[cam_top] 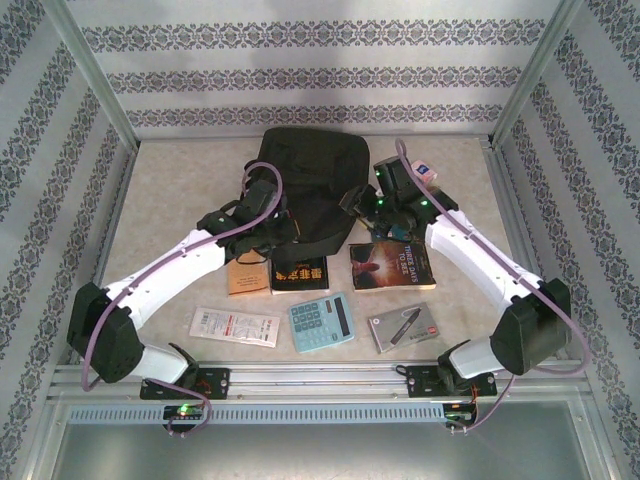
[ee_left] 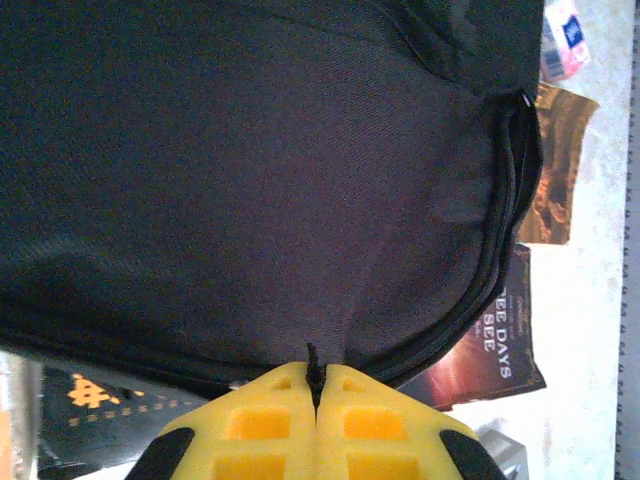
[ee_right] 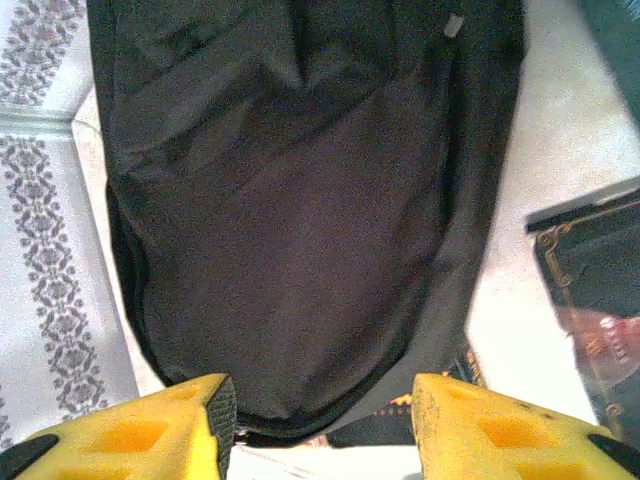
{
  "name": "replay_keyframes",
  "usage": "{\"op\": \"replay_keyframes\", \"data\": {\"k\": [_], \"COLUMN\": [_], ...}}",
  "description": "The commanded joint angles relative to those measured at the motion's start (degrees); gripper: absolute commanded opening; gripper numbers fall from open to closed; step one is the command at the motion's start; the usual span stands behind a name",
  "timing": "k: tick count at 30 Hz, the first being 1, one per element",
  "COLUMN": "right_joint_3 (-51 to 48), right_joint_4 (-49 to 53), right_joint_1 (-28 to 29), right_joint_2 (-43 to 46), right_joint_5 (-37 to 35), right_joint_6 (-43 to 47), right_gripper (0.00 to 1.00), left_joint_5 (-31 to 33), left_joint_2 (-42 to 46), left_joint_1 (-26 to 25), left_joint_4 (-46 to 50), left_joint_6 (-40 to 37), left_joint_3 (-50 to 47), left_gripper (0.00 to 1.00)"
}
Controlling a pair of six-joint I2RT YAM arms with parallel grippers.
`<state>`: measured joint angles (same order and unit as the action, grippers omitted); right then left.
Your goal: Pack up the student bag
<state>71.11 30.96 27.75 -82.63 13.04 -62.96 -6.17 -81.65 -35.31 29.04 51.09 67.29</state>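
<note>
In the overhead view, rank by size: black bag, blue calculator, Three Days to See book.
Largest by far: bag.
Then the book, and the calculator is smallest.

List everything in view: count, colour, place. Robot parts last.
bag: one, black, far middle of the table
books: four; brown, black and dark reddish in a row at the bag's near edge, a brownish one right of the bag
packet: one, white with red print, near left
calculator: one, light blue, near middle
pen pack: one, grey, near right
small item: one, pink, white and blue, right of the bag
table: one, beige
arms: two, white and black, bases at the near edge
left gripper: one, yellow, shut on a black bit of the bag
right gripper: one, yellow, open, at the bag's edge
</note>
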Motion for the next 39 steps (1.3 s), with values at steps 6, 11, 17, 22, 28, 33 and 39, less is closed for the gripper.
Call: {"op": "replay_keyframes", "data": {"k": [6, 11, 17, 22, 28, 33, 39], "right_joint_3": [-3.26, -4.48, -4.08, -4.09, -5.13, -5.54, -5.13], "right_joint_4": [-2.56, -2.69, -4.8, -5.95, -6.08, -4.83, -3.99], "right_joint_1": [3.36, 5.04, 6.83, 7.31, 7.41, 7.41, 7.47], "right_joint_2": [-2.38, -2.22, -5.29, -8.13, -9.39, -9.05, -8.73], "right_joint_5": [3.99, 2.72, 2.74, 1.76, -0.42, -3.21, -4.9], "right_joint_6": [-13.39, -15.32, -17.05, -17.24, -15.88, -14.68, -12.45], "right_gripper": [0.56, 0.57, 0.56, 0.48, 0.22, 0.03, 0.0], "left_joint_5": [2.58, 3.13, 3.01, 6.23, 10.01, 13.12, 16.11], "left_joint_2": [-0.77, -0.44, -0.95, -0.02, 1.96, 2.37, 2.93], "left_joint_1": [-3.27, -3.45, -3.8, -3.8, -3.64, -3.45, -3.27], "left_joint_4": [-1.54, -1.5, -2.24, -0.75, 0.18, 1.18, 2.35], "left_joint_6": [0.33, 0.16, 0.08, -1.46, -3.05, -4.43, -6.4], "left_joint_3": [4.28, 3.79, 3.38, 2.39, -0.97, -3.07, -3.61], "left_gripper": [0.0, 0.0, 0.0, 0.0, 0.0, 0.0, 0.0]}}
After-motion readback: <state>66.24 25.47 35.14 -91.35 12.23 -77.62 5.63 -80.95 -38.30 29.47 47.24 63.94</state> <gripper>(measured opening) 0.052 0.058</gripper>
